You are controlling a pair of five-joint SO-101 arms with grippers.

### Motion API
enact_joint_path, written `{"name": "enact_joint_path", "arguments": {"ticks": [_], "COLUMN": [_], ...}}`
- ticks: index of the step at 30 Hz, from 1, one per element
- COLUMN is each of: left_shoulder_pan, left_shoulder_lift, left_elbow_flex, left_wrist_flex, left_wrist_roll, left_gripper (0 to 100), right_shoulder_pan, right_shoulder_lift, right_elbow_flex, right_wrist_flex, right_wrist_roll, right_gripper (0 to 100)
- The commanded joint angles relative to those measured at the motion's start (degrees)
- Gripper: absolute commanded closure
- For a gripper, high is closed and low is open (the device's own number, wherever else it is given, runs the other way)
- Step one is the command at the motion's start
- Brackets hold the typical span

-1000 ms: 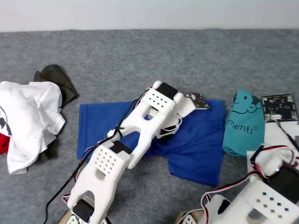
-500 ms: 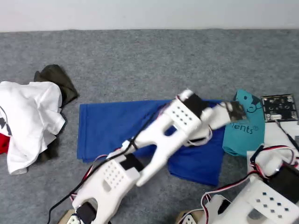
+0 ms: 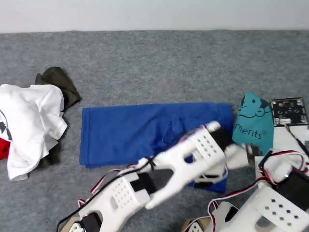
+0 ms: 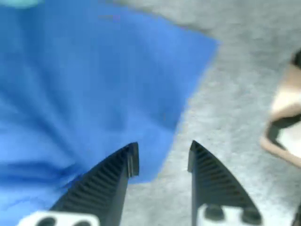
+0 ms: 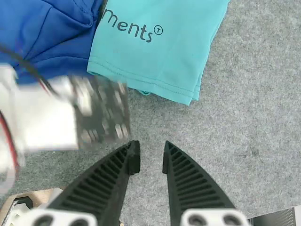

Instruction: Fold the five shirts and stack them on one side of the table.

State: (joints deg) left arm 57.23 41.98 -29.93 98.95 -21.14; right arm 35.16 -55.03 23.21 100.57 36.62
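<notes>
A blue shirt (image 3: 130, 130) lies partly folded at the table's middle. My left arm stretches across its front right part, and my left gripper (image 3: 244, 157) hangs at the shirt's near right corner. In the left wrist view that gripper (image 4: 162, 157) is open over the edge of the blue shirt (image 4: 84, 75), holding nothing. A folded teal shirt (image 3: 251, 124) lies just right of the blue one. My right gripper (image 5: 149, 157) is mostly shut over bare carpet, close to the teal shirt (image 5: 160, 42). A white shirt (image 3: 29, 121), a dark olive one (image 3: 60, 84) and a red one (image 3: 3, 147) are heaped at the left.
A black circuit board (image 3: 288, 111) sits on a white block at the right edge, beside the teal shirt. The left arm's wrist board (image 5: 101, 110) hangs close in front of my right gripper. Grey carpet (image 3: 159, 63) stretches behind the shirts.
My left arm has swung from over the blue shirt's middle toward the right and then forward to its near right corner. The shirts and the right arm have stayed put.
</notes>
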Motion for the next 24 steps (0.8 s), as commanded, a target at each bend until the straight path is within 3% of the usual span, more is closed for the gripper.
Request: {"name": "enact_joint_path", "arguments": {"ticks": [1, 7, 13, 21, 24], "left_shoulder_pan": [2.55, -0.09, -2.37, 0.62, 1.49], "left_shoulder_lift": [-3.6, -1.05, 2.9, 2.99, 2.37], "left_elbow_flex": [1.01, 3.82, 2.51, 2.51, 0.31], "left_wrist_flex": [-0.53, -7.38, -8.26, -7.74, -5.27], "left_wrist_roll": [2.2, 2.37, 2.37, 0.09, 0.09], "left_gripper": [82, 82, 83, 98, 100], "right_shoulder_pan": [0.66, 0.66, 0.66, 0.57, 0.66], "right_shoulder_lift": [-0.22, -0.22, -0.22, -0.22, -0.22], "right_elbow_flex": [-0.26, -0.26, -0.26, -0.26, -0.26], "right_wrist_flex": [2.07, 2.07, 2.07, 1.98, 1.98], "right_wrist_roll": [-0.53, -0.53, -0.44, -0.26, -0.26], "right_gripper": [90.5, 90.5, 90.5, 90.5, 90.5]}}
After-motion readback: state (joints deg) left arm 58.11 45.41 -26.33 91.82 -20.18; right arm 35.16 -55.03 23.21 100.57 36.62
